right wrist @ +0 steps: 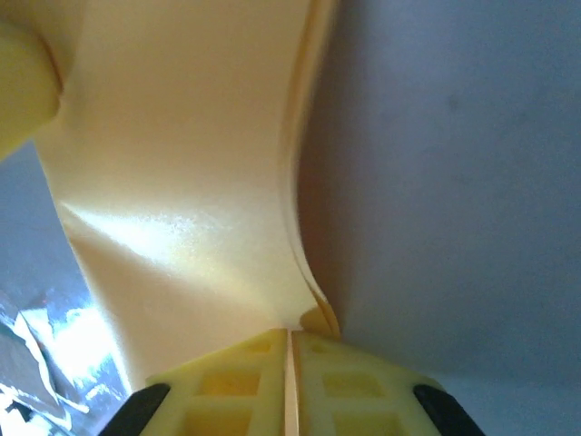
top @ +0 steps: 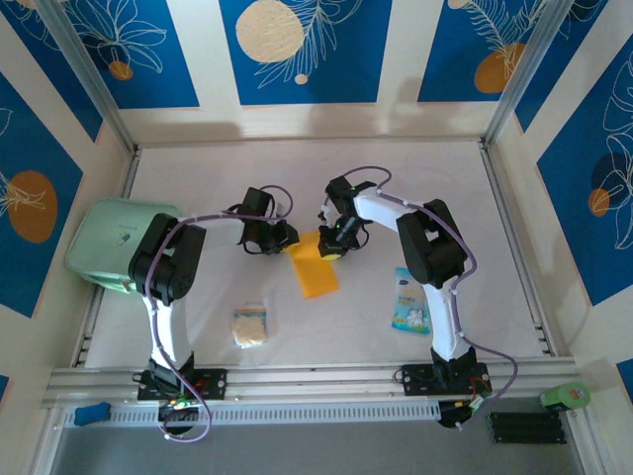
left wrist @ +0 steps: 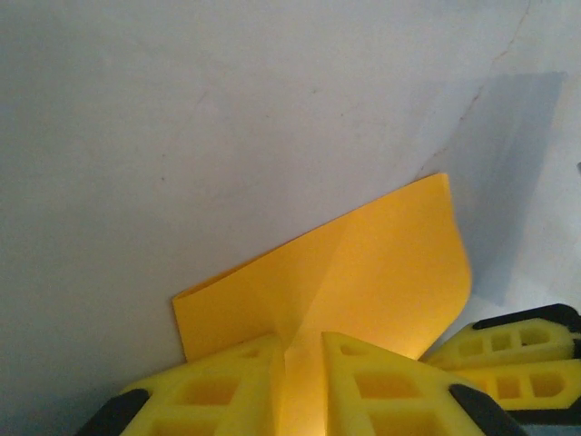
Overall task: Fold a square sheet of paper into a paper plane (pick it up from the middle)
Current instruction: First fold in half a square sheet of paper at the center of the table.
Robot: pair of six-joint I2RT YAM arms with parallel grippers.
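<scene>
The orange-yellow square sheet of paper [top: 318, 267] lies folded into a narrow strip on the white table, its far end raised between both grippers. My left gripper [top: 285, 237] meets that end from the left. In the left wrist view its yellow fingers [left wrist: 227, 381] stand a narrow gap apart at the left gripper [left wrist: 304, 338], with a creased fold of the paper [left wrist: 363, 263] between them, not yet pinched. My right gripper [top: 332, 246] comes in from the right. In the right wrist view the right gripper [right wrist: 290, 332] is shut to a thin slit on the paper's edge [right wrist: 182, 182]. No finished paper plane shape shows.
A light-blue and white packet [top: 408, 302] lies by the right arm. A small beige spongy square [top: 251, 325] sits near the left arm. A pale green case [top: 109, 242] fills the table's left edge. The right gripper's yellow fingers [left wrist: 508, 350] crowd the left wrist view's corner.
</scene>
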